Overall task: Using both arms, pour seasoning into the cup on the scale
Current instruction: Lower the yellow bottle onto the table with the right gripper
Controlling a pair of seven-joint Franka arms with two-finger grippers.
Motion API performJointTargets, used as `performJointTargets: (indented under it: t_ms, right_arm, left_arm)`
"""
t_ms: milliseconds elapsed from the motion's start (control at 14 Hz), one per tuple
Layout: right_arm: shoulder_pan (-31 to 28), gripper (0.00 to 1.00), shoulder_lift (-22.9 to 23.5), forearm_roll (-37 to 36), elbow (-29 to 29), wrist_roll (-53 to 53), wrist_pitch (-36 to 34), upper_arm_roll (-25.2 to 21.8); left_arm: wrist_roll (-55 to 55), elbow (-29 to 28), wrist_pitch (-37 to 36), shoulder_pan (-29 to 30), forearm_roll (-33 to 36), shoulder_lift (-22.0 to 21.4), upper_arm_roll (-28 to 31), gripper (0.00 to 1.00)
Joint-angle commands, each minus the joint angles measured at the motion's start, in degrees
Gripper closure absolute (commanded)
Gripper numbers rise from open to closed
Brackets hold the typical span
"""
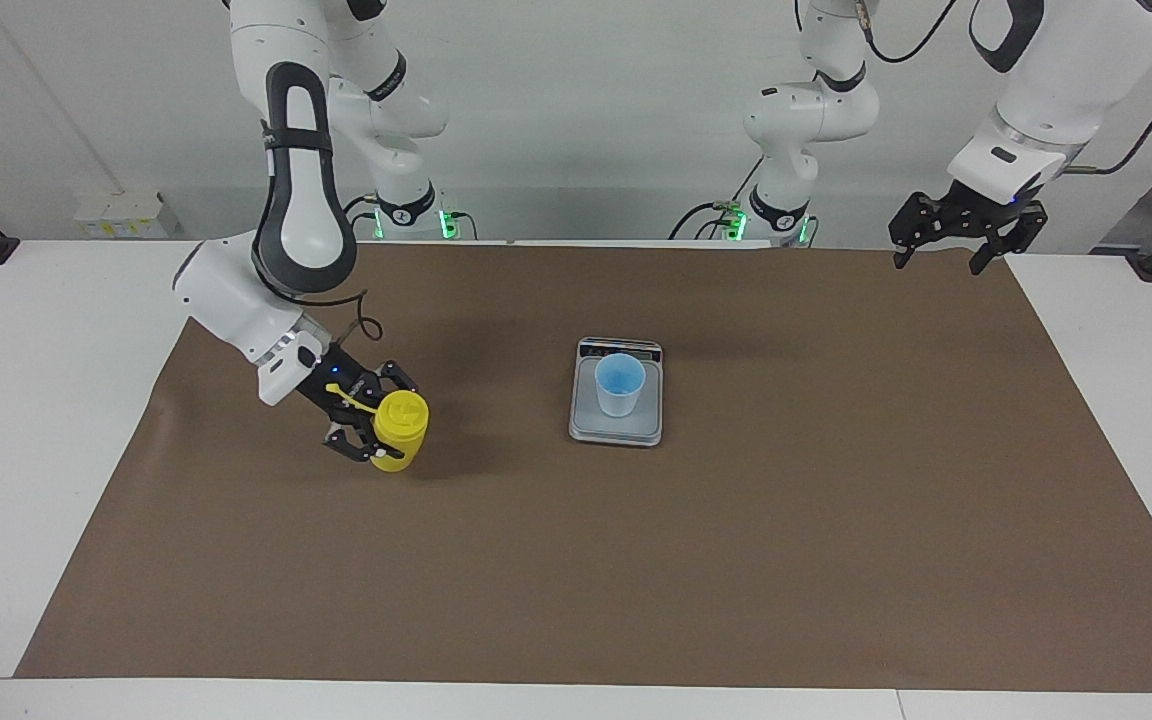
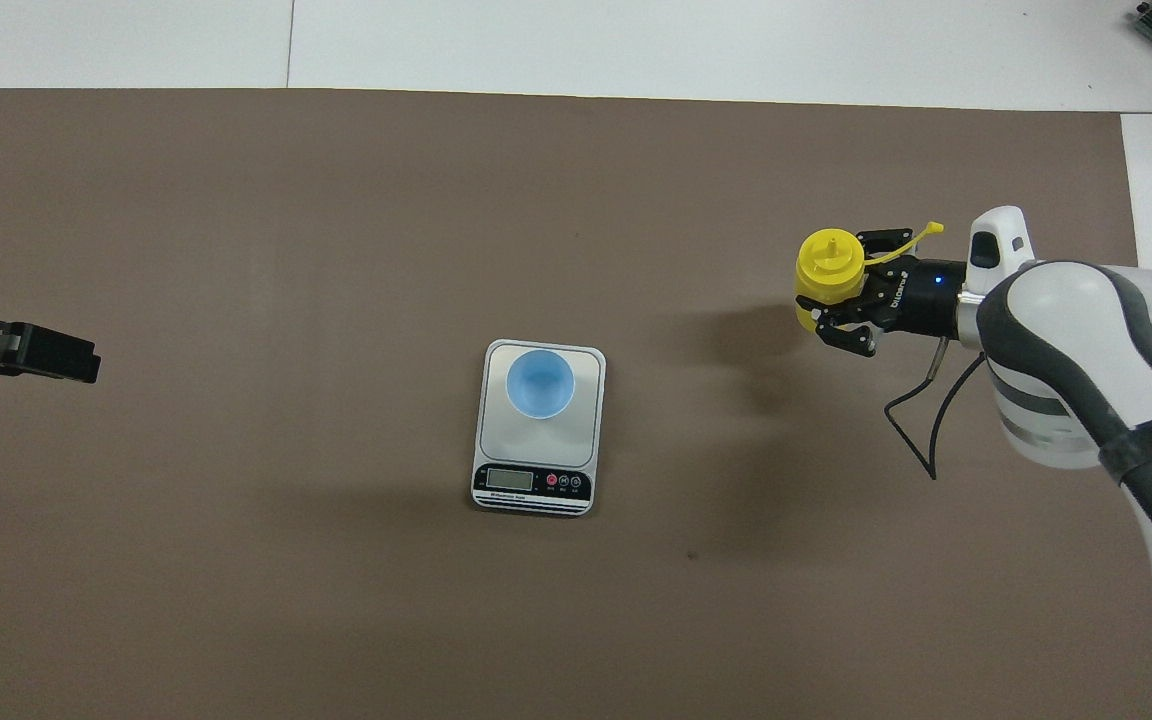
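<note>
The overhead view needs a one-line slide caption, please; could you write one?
Right gripper holds the yellow bottle upright beside the scale carrying the blue cup; left gripper waits open.

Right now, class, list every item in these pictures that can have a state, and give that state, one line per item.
Seasoning bottle: upright, nozzle up, cap off on its strap, gripped from the side.
Cup: upright on the scale, open; contents cannot be told.
Scale: flat on the mat; display unreadable.
Right gripper: fingers shut on the seasoning bottle.
Left gripper: fingers open, holding nothing, waiting.
</note>
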Motion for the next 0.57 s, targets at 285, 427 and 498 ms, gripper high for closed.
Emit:
performJointTargets:
  t_ms: [285,427,498]
  right_arm:
    - [-2.32,0.30,1.27,10.90,-2.15,-9.52,-1.87,0.76]
    - [-2.32,0.00,1.19,11.61,-2.15,-9.78,-1.96,0.67]
    - [-2.67,0.00,1.10,11.61,-2.15,-9.78,-2.13,0.67]
  left_arm:
    - [-0.45,-2.06,0.44,0.63,0.18,-1.90,-0.37,0.00]
    - [-0.45,-2.06,0.44,0.63,0.18,-1.90,-0.37,0.00]
    - [-0.45,-2.06,0.44,0.63,0.18,-1.90,-0.37,0.00]
